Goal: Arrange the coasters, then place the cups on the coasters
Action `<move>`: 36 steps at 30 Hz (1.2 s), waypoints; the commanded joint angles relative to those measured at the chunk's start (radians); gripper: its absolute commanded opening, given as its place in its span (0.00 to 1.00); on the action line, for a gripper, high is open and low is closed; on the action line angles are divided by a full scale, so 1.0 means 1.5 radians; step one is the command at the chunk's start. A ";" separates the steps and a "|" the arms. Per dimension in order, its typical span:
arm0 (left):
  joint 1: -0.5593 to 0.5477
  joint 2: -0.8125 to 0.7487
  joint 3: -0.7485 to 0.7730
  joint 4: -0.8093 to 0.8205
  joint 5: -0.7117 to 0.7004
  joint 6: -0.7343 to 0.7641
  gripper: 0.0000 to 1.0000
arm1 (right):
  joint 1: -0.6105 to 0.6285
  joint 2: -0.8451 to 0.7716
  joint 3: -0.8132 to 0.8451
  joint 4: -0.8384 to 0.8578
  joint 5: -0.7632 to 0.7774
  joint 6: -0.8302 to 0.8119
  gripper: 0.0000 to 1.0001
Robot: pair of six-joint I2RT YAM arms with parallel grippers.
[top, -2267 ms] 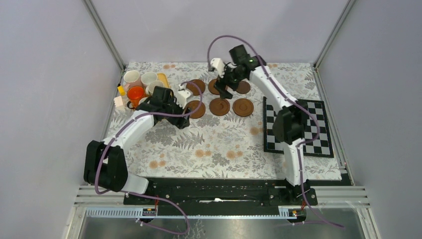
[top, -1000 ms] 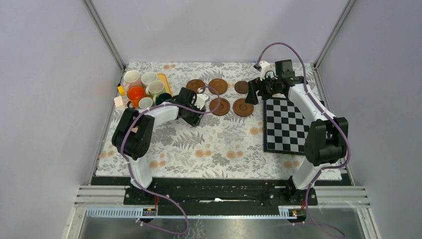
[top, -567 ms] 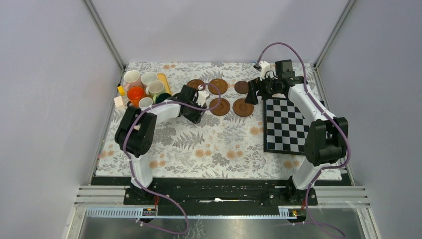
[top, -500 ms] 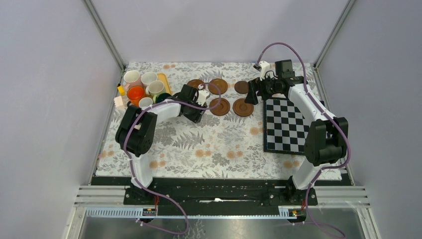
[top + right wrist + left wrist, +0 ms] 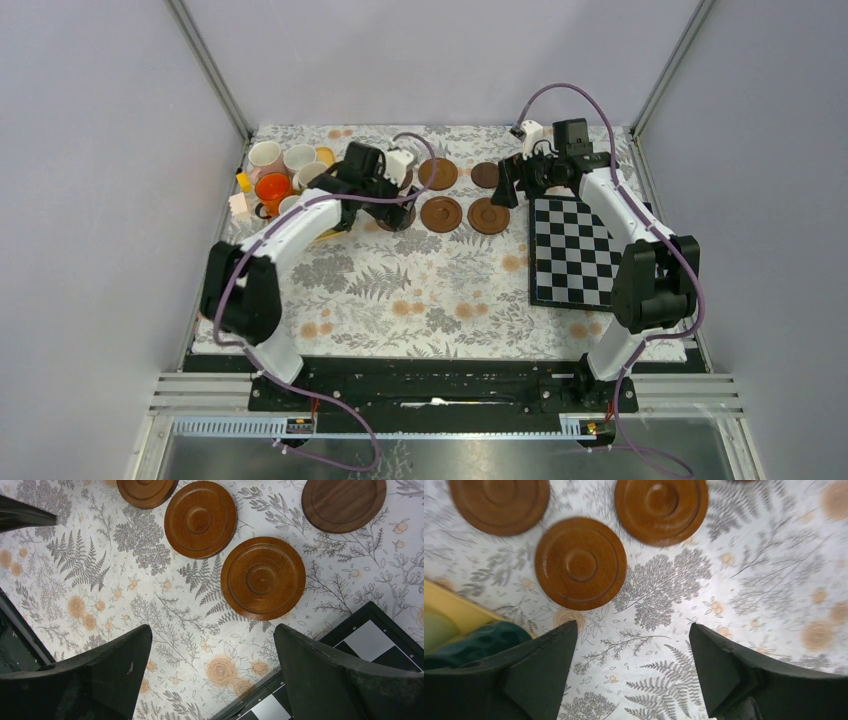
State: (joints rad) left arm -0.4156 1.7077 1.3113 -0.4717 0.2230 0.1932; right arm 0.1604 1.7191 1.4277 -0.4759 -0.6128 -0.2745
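Several brown coasters lie at the back middle of the table, among them one at the far row [image 5: 438, 173] and one nearer [image 5: 489, 216]. My left gripper [image 5: 385, 205] hangs open above the mat, nothing between its fingers [image 5: 549, 665]; a coaster [image 5: 580, 562] lies just ahead of it and the dark green cup [image 5: 479, 640] shows at its left finger. The other cups stand bunched at the back left: pink [image 5: 265, 156], white [image 5: 299, 157], pale green [image 5: 313, 175], orange [image 5: 272, 187]. My right gripper [image 5: 212, 650] is open and empty, hovering near a coaster [image 5: 263, 577].
A yellow tray [image 5: 454, 610] lies beneath the cups at the back left. A black-and-white chessboard [image 5: 580, 250] covers the right side, its corner [image 5: 370, 640] just below my right gripper. Cage walls close in on three sides.
My left gripper has opened wider and moved up and back toward the middle, its arm swinging outward. The right arm has moved toward the chessboard.
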 commanded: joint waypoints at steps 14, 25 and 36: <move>0.209 -0.274 -0.045 -0.002 0.086 -0.077 0.99 | 0.091 0.044 0.195 0.019 0.202 0.031 1.00; 0.455 -0.272 -0.076 -0.115 0.231 0.079 0.99 | 0.091 0.086 0.242 -0.115 0.106 0.004 1.00; 0.580 -0.170 -0.123 -0.090 0.261 0.275 0.90 | 0.087 -0.061 0.033 -0.090 0.004 -0.028 1.00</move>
State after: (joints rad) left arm 0.4080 1.3872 1.1465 -0.6544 0.5446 0.4603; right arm 0.2981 1.7390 1.5372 -0.6086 -0.5232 -0.2657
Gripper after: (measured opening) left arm 0.947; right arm 0.993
